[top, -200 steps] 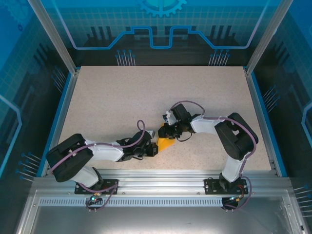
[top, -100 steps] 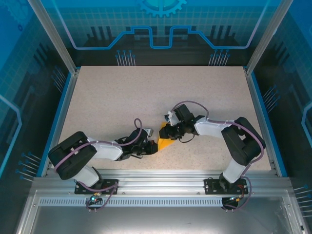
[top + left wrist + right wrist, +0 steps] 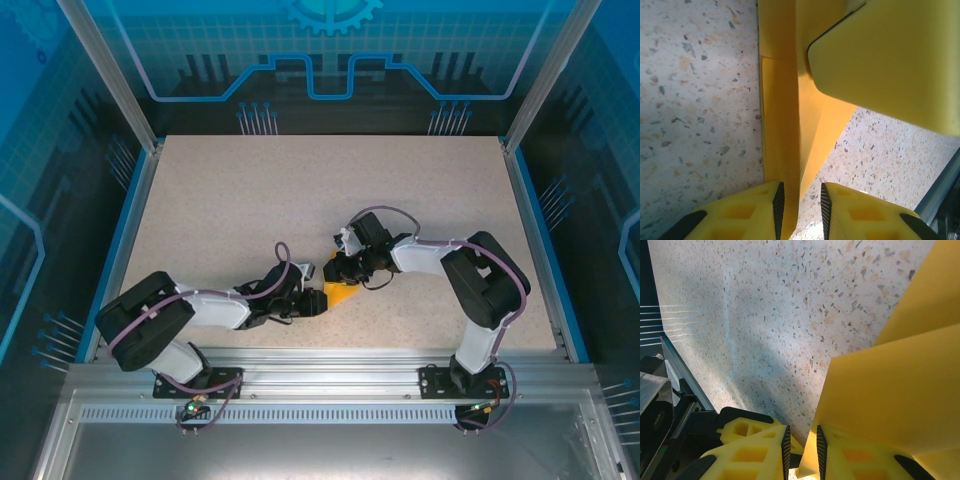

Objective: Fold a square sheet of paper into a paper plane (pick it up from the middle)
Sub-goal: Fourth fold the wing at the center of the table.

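A part-folded sheet of paper [image 3: 340, 294] lies low and centre on the speckled table [image 3: 250, 200], between the two arms' tips. The left tool [image 3: 800, 192] stands slightly spread astride a folded ridge. The right tool [image 3: 802, 436], narrowly parted, straddles a raised flap's corner.

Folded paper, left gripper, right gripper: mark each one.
folded paper [image 3: 782, 125], left wrist view, on the long flap left of the crease.
left gripper [image 3: 800, 205], left wrist view, midway between the tips of its jaws.
right gripper [image 3: 801, 447], right wrist view, midway between the tips of its jaws.
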`<state>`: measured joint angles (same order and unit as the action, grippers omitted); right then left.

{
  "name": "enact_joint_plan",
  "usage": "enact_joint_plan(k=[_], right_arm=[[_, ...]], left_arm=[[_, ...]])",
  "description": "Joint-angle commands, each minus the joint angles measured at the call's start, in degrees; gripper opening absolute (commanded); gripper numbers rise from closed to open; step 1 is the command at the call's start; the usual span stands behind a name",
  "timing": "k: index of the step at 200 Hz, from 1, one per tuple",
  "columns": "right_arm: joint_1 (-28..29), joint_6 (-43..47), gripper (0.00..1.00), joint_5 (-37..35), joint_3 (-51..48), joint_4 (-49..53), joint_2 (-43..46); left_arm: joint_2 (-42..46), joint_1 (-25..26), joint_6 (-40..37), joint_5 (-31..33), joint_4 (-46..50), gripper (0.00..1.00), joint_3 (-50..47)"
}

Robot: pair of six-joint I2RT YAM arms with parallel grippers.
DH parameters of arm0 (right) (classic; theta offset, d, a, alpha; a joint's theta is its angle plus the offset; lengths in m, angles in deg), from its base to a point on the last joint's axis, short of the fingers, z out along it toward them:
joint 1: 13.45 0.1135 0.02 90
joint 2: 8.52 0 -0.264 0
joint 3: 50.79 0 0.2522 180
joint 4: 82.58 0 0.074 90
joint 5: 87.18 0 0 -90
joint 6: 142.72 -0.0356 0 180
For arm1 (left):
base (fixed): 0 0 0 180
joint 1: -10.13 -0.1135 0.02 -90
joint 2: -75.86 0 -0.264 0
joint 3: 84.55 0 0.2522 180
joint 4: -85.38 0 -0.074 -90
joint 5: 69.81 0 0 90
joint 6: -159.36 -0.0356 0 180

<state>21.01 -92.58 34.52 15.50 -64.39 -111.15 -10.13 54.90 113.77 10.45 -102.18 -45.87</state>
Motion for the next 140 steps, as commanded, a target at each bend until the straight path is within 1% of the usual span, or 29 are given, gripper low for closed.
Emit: enact_joint_plan(k=[1,36,62,117,140], right_arm=[[-0.4,0.0,0.23,-0.1,1.3,0.7,-0.9],[-0.5,0.0,0.23,0.1,1.4,0.7,-0.9],[-0.4,-0.1,0.23,0.5,1.5,0.6,-0.9],[-0.4,0.0,0.23,0.2,1.5,0.8,-1.1],[-0.5,0.0,0.23,0.1,1.5,0.8,-1.4]], left_arm=[[1.5,-0.4,-2.3,0.9,4.6,0.31,0.4],[0.9,-0.4,-3.5,0.8,6.3,0.32,1.7],[-0.3,-0.4,-3.7,0.8,6.7,0.3,2.4],[-1.2,-0.3,-3.5,1.3,6.5,0.14,2.3],[-1.8,-0.4,-2.9,1.1,5.5,0.09,2.1]])
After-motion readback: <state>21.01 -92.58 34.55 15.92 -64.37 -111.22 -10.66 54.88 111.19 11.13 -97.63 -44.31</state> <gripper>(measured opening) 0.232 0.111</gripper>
